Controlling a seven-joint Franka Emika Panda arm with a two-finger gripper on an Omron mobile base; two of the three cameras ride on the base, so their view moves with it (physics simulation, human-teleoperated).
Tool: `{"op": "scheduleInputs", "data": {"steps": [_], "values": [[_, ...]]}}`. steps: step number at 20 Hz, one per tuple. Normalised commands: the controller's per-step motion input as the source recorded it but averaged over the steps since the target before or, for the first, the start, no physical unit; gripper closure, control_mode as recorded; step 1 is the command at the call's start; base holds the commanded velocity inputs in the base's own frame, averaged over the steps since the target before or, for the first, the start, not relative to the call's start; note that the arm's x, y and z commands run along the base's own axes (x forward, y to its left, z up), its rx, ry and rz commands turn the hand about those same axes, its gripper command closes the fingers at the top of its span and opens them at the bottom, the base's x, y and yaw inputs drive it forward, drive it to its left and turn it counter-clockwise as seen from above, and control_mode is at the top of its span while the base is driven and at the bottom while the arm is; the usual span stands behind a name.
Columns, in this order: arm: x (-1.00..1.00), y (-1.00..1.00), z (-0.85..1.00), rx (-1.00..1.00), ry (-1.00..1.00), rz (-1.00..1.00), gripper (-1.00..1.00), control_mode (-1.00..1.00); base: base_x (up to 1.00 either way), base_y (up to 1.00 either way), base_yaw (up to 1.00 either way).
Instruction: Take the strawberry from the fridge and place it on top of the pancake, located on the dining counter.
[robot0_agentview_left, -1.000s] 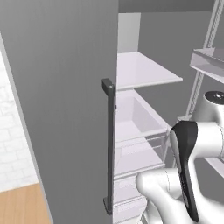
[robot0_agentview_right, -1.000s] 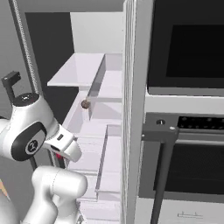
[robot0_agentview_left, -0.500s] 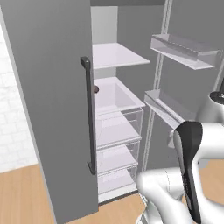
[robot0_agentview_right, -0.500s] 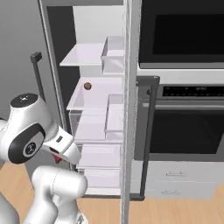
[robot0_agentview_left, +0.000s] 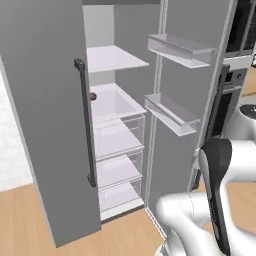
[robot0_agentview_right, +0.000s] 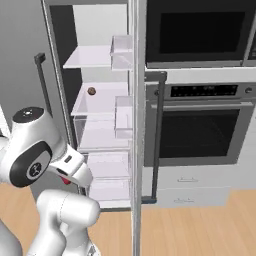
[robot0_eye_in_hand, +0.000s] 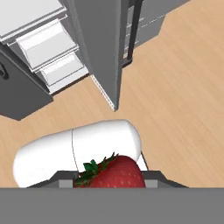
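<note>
We locate the strawberry at the bottom centre of the hand view, red with green leaves, over the wood floor. The fingers are closed on the strawberry (it hides most of them). In the right base view a red patch shows under the hand at lower left.

The fridge stands with only the right door open. In the left base view the left door fills the left side, and its dark bar handle runs vertically just in front of the shelves. The right door carries two clear door bins, one above the other, at upper right.

Inside we note white shelves and clear drawers. A small dark round item lies on the middle shelf; we cannot tell what it is.

In the right base view the edge of the right door stands upright at centre frame, between the fridge interior and the black oven. White floor drawers sit below the oven.

In the hand view the lower corner of a fridge door lies above the strawberry, well apart from it.
</note>
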Motion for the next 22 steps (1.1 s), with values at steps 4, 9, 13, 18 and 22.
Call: {"op": "scheduleInputs", "data": {"steps": [4,9,13,18,22], "values": [[0.0,0.0,0.0,0.0,0.0,0.0,1.0,1.0,-0.38,-0.01,-0.68],[0.0,0.0,0.0,0.0,0.0,0.0,1.0,1.0,-0.09,0.0,-0.95],[0.0,0.0,0.0,0.0,0.0,0.0,1.0,1.0,-0.14,0.0,-0.89],[0.0,0.0,0.0,0.0,0.0,0.0,1.0,1.0,-0.12,0.0,-0.94],[0.0,0.0,0.0,0.0,0.0,0.0,1.0,1.0,-0.03,-0.01,-0.95]]}}
